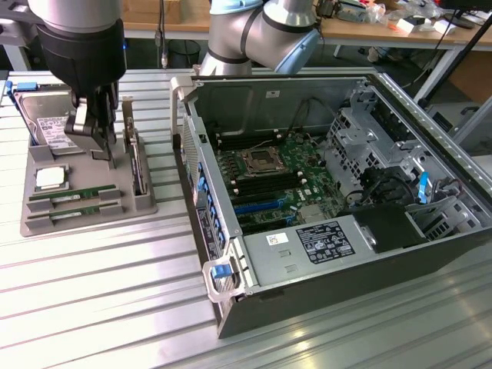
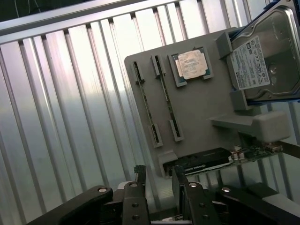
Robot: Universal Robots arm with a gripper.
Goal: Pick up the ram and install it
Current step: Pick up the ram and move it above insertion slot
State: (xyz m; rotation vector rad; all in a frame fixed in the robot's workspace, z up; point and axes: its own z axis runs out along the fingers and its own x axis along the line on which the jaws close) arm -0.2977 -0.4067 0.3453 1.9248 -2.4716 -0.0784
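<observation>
Gripper (image 1: 104, 154) hovers over the grey tray (image 1: 142, 206) at the exterior view's upper left, between the hard drive (image 1: 50, 123) and the upright card (image 1: 137, 161). Fingers (image 2: 136, 197) are slightly spread, with nothing between them. Ram (image 1: 77, 194) sits in its tray slot at lower left, twin stick (image 1: 81, 211) just beside it, neither touched. Computer case (image 1: 323, 284) is open on the right. Memory slots on the motherboard (image 1: 284, 165) look unfilled. Pick not done, install not done.
</observation>
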